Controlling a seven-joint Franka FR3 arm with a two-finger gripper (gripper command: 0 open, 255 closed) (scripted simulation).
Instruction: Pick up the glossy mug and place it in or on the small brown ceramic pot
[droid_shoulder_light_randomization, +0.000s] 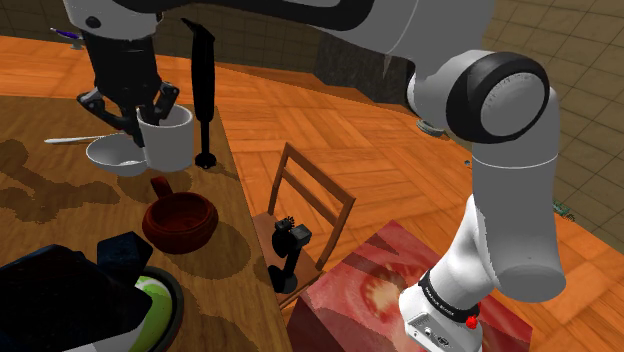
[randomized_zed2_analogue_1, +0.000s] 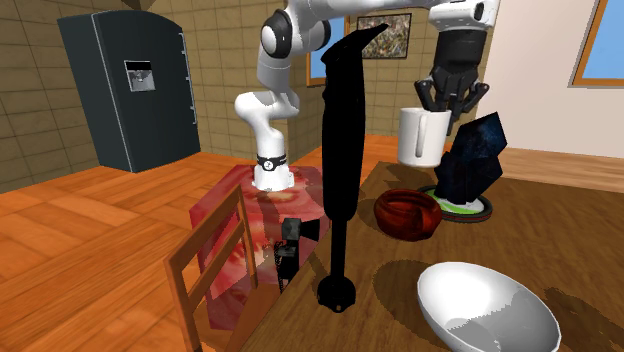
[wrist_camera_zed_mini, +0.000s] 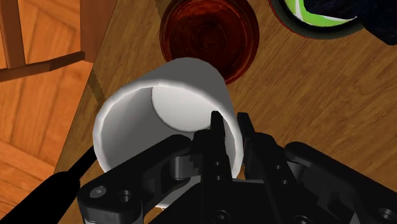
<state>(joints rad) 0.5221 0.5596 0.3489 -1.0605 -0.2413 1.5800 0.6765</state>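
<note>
The white mug (wrist_camera_zed_mini: 162, 105) hangs from the gripper (wrist_camera_zed_mini: 230, 130), which is closed down narrowly on the mug's wall at the rim, one finger inside the mouth and one outside, so the body sits off to one side of the fingers rather than under them. It appears lifted clear of the desk (droid_shoulder_light_randomization: 60, 200), with the brown pot (wrist_camera_zed_mini: 210, 32) lying below and a little ahead of the gripper. The step in hand looks like the carry to the pot. To do it well, aim the mug's own centre over the pot's opening, not the gripper's. Travel level, since a one-wall pinch could let a glossy mug swing or slip. Lower slowly until the base rests in the pot before letting go. The pot looks barely wider than the mug, so a skewed descent may catch the rim or leave the mug leaning. The wrist view shows the finger placement across the wall and how the mug lines up with the pot. The shoulder view adds the white bowl (droid_shoulder_light_randomization: 115, 155) under the gripper, the pot's stub handle and the tall black blender (droid_shoulder_light_randomization: 205, 95) standing just beside the mug. The second exterior view gives the gap between the mug's base and the pot, and the dark-rimmed plate (randomized_zed2_analogue_1: 462, 210) carrying a dark angular object (randomized_zed2_analogue_1: 475, 160) beyond the pot.
</note>
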